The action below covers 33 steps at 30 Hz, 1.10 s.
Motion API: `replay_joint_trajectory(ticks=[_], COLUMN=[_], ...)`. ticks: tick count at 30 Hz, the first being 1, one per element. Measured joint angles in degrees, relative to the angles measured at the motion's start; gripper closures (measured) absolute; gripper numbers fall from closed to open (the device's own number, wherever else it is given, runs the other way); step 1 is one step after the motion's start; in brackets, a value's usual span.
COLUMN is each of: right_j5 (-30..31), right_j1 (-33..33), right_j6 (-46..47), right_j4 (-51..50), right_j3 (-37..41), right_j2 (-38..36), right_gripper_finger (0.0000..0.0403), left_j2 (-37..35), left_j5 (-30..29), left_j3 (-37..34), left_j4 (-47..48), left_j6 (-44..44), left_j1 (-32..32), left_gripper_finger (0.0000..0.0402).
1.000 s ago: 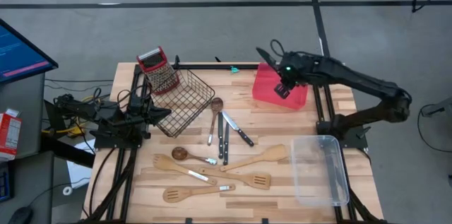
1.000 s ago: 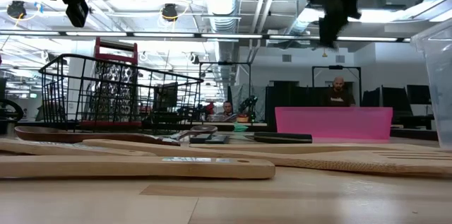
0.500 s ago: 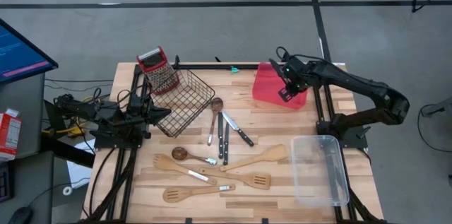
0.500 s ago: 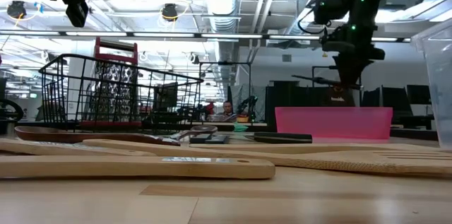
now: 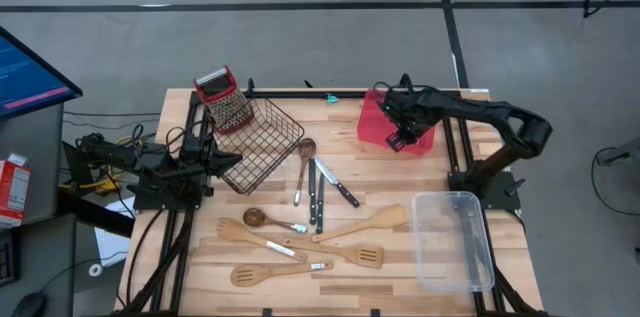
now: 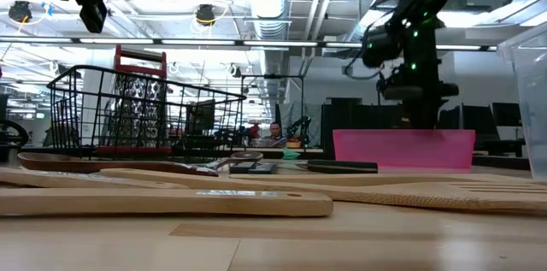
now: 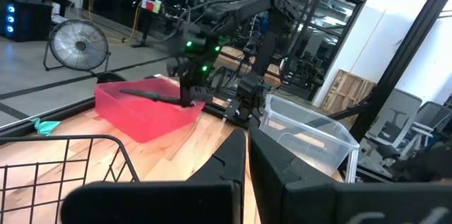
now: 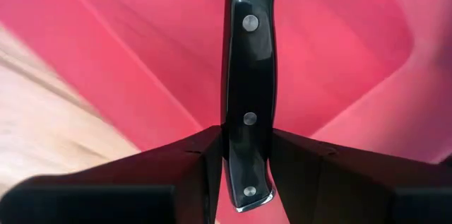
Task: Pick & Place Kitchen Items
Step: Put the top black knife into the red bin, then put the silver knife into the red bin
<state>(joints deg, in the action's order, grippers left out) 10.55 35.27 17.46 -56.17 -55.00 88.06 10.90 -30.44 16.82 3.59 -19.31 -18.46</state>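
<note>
My right gripper (image 5: 398,138) is shut on a black-handled knife (image 7: 150,95) and hangs low over the red tray (image 5: 375,122) at the table's far right. More kitchen items lie flat on the table's middle: three knives (image 5: 320,195), a dark-bowled spoon (image 5: 262,219), another spoon (image 5: 303,162), and pale wooden spatulas (image 5: 352,254) and spoons (image 5: 365,225). My left gripper (image 5: 236,160) waits shut at the left, beside the wire basket (image 5: 258,142). My right gripper pinches the knife's black riveted handle (image 8: 247,136) between its two fingers, close to the handle's butt end. The fingers come from above, pointing steeply down, across the handle. The knife lies about level at the height of the tray's rim; whether it touches the tray floor I cannot tell.
A clear plastic bin (image 5: 455,239) stands at the near right. A red-topped grater (image 5: 225,97) leans in the wire basket at the far left. Bare wood lies between the tray and the bin.
My right gripper has come down toward the red tray with the knife, tipping from a slant to point almost straight down and shifting a little toward the table's near edge. The knife has stayed in its hold and sunk to the tray's rim.
</note>
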Motion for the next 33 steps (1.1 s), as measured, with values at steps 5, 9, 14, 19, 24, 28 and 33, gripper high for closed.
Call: replay_joint_trajectory(ticks=[5, 9, 14, 19, 24, 28, 33], right_j5=[0.1, 0.0, 0.0, -0.1, -0.1, 0.0, -1.6], right_j1=[0.0, 0.0, 0.1, 0.1, 0.6, 0.9, 0.8], right_j6=[0.0, -0.6, -1.0, -1.4, -1.5, -1.5, -1.5], right_j4=[-0.1, 0.0, 0.1, 0.5, 0.1, -1.1, -7.3], right_j3=[0.0, 0.0, 0.0, 0.0, -0.3, -2.6, -9.8], right_j2=[4.7, 6.9, 8.6, 8.7, 7.6, 6.2, 3.4], right_gripper_finger=[0.0305, 0.0305, 0.0305, 0.0293, 0.0241, 0.0192, 0.0153], left_j2=[0.0, 0.0, 0.0, 0.0, 0.0, 0.0, 0.0], left_j5=[0.0, 0.0, 0.0, 0.0, 0.1, 0.1, 0.1], left_j3=[0.0, 0.0, 0.0, 0.0, 0.0, 0.0, 0.0], left_j4=[0.0, 0.0, 0.0, 0.0, 0.0, 0.0, 0.0], left_j6=[0.0, 0.0, 0.0, 0.0, 0.0, 0.0, 0.0], left_j1=[0.0, 0.0, 0.0, 0.0, 0.0, 0.0, 0.0], left_gripper_finger=[0.0399, 0.0399, 0.0399, 0.0399, 0.0399, 0.0399, 0.0399])
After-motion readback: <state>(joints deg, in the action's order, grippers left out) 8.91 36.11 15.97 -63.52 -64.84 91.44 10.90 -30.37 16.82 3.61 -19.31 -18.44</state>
